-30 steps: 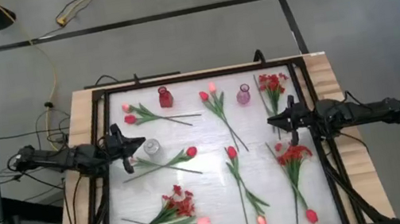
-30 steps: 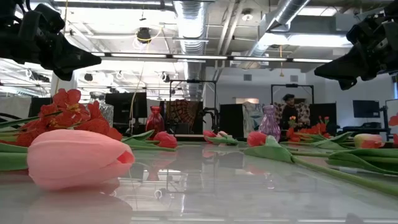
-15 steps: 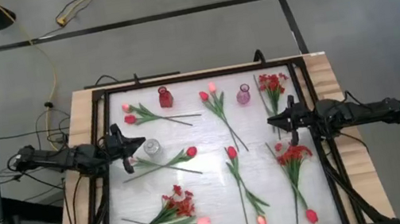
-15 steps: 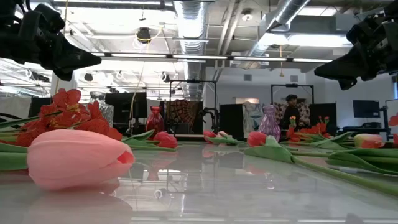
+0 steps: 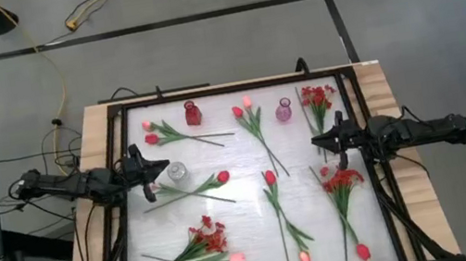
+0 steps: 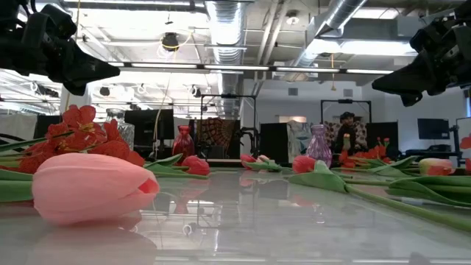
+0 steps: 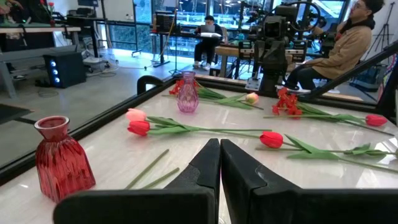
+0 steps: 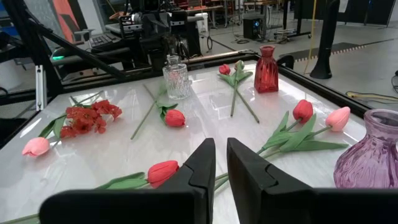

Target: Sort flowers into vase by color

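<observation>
- Currently no flower is held; left gripper pressed together, empty, at the table's left edge beside the clear glass vase; right gripper nearly closed, a thin slit between its fingers, empty, at the right edge
- Flowers all lie flat on the white tabletop, none in a vase: pink and red tulips near the red vase; red spray beside the pink vase; another red spray at the front left
- Likely step: pick a first stem; jaws must spread before descent
- Advice: pinch mid-stem, clear of leaves; crossed stems near the centre risk dragging a neighbour; narrow vase necks call for feeding the stem end in upright
</observation>
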